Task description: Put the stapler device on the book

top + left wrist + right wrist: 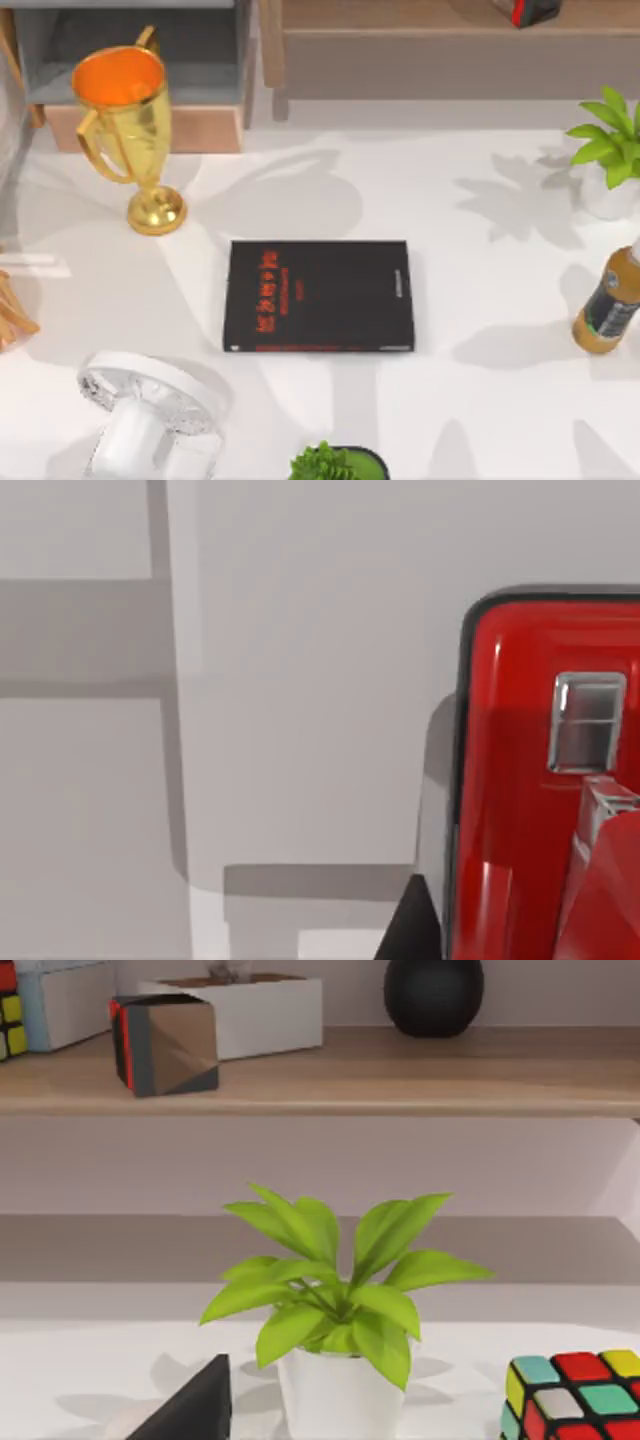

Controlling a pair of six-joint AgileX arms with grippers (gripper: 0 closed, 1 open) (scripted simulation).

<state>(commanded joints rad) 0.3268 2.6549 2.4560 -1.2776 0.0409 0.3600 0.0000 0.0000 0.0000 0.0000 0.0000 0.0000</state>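
Top view shows the book [318, 296] bare, mid-table, right of the trophy [130, 125]. Left wrist view shows the stapler [530, 780] close, probably held; we cannot tell either jaws' state. We should lower it flat at the book's centre.

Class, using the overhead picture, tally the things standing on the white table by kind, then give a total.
Book: 1
Gold trophy cup: 1
Bottle: 1
Potted plants: 2, one at the right edge, one at the near edge
White fan: 1
Tan wooden object: 1
Total: 7
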